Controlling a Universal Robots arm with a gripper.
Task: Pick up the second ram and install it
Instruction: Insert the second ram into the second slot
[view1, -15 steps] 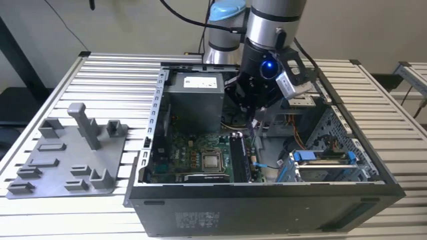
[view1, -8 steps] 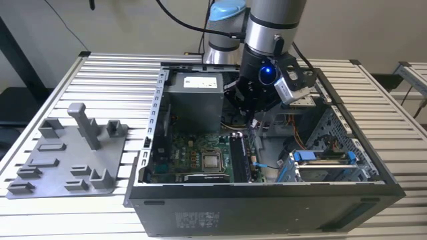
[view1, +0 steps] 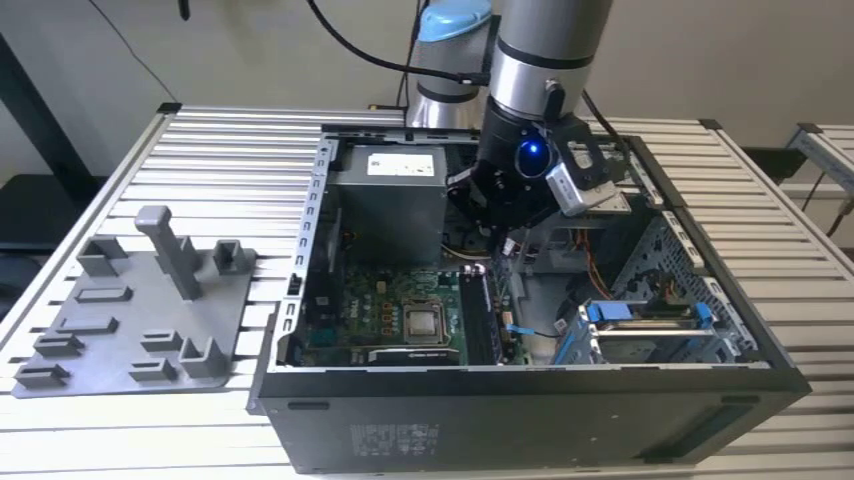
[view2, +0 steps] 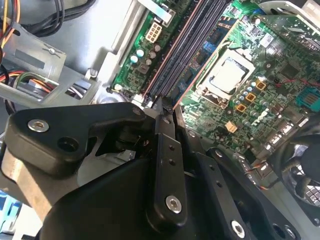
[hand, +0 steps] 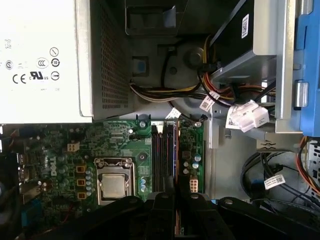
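My gripper (view1: 498, 232) is low inside the open computer case (view1: 747, 340), over the motherboard (view1: 387, 315). Its fingers are shut together, tips down at the far end of the memory slots. The second ram (view1: 478, 315) stands on edge in the slots as a thin dark strip, running from the fingertips toward the case front. In both wrist views the gripper (view2: 161, 107) (hand: 170, 196) sits right over the end of the ram (view2: 185, 50) (hand: 175, 150). I cannot tell whether the tips pinch the stick or only rest on it.
A grey fixture plate (view1: 120, 320) with upright posts lies on the slatted table at the exterior view's left. Inside the case are the power supply (view1: 387, 200), the bare processor in its socket (view1: 424, 322), bundled cables (hand: 220, 95) and a blue drive cage (view1: 641, 320).
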